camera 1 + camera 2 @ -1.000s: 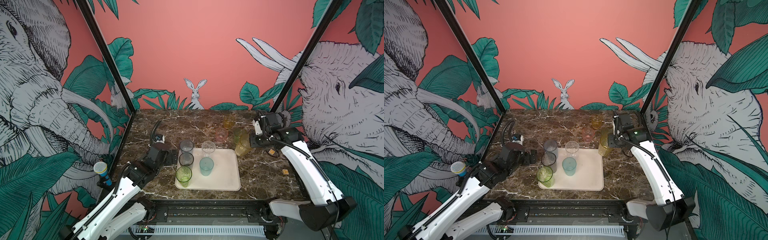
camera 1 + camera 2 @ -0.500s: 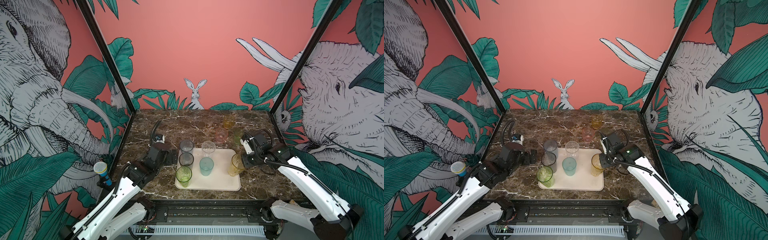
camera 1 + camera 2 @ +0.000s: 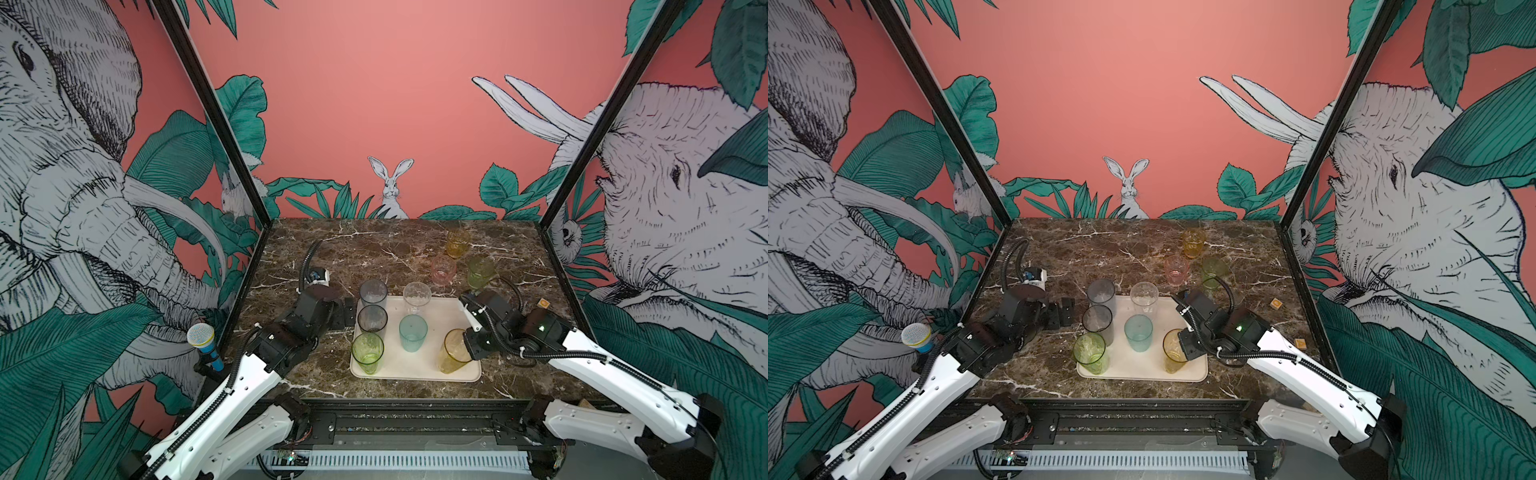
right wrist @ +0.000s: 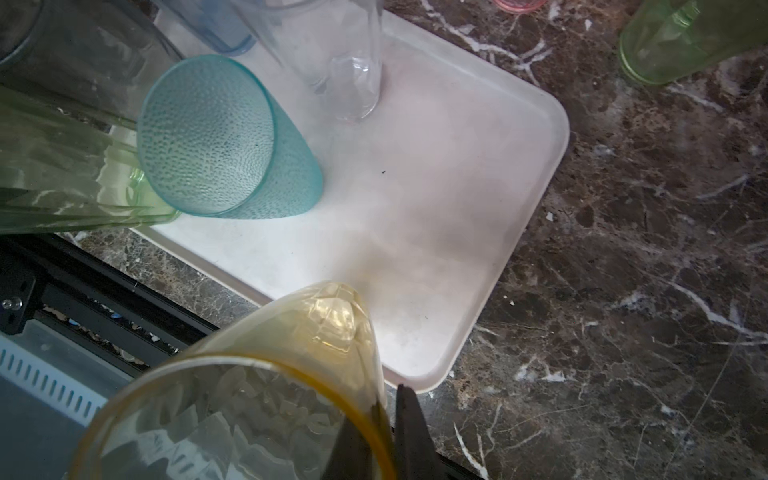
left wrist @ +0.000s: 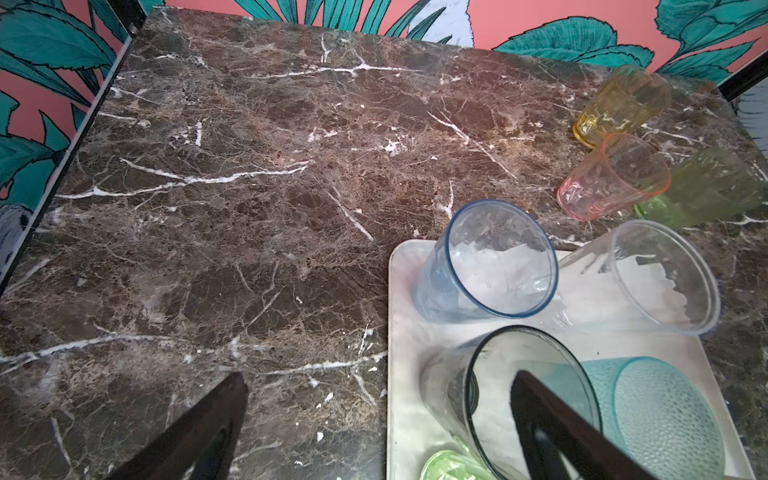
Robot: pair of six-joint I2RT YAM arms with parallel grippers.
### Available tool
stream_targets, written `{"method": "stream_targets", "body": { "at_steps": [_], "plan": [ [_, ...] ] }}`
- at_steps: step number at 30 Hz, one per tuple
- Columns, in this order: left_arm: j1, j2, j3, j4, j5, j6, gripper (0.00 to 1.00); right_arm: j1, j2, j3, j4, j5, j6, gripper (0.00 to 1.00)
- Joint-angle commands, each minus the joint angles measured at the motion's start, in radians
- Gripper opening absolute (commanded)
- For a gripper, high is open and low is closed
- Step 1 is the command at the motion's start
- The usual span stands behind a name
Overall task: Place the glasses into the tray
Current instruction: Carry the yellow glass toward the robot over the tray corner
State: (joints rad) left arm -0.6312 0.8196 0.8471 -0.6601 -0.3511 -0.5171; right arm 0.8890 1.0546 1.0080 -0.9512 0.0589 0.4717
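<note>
- Nearest you, the right gripper [image 3: 468, 352] is clamped on the rim of the tall yellow glass [image 3: 453, 359]. The right wrist view shows one finger inside the wall and one outside.
- That glass sits over the near right corner of the tray [image 3: 432, 365], leaning a little. You cannot tell whether its base touches the tray floor.
- Over at the near left corner, the tall green glass [image 3: 367, 353] stands upright in the tray.
- One step farther, the teal glass [image 3: 412, 338] stands in the middle of the tray. The smoky glass [image 3: 372, 320] is in the left column, just behind the tall green one.
- Level with the smoky glass, your left gripper [image 3: 344, 317] hovers over the marble table [image 3: 374, 249] just left of the tray. Its jaws are spread wide with nothing between them.
- Along the tray's far edge, the grey glass [image 3: 373, 293] fills the far left corner and the clear glass [image 3: 417, 296] stands to its right, both upright.
- Beyond the tray, three glasses stand on the bare table toward the far right. The pink glass [image 3: 443, 270] is closest to the tray, and the short green glass [image 3: 481, 272] is just to its right.
- Farthest of all, the amber glass [image 3: 458, 243] stands near the back wall.
</note>
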Motion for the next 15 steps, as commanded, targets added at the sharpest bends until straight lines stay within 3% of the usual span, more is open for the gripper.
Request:
{"method": "stream_targets", "body": {
  "at_steps": [1, 15],
  "plan": [
    [0.007, 0.001, -0.004, 0.005, -0.006, -0.009, 0.99, 0.048, 0.009, -0.011, 0.07, 0.03, 0.042, 0.0],
    [0.007, -0.012, -0.019, 0.002, 0.003, -0.018, 0.99, 0.217, 0.12, -0.016, 0.215, 0.09, 0.086, 0.0]
  ]
}}
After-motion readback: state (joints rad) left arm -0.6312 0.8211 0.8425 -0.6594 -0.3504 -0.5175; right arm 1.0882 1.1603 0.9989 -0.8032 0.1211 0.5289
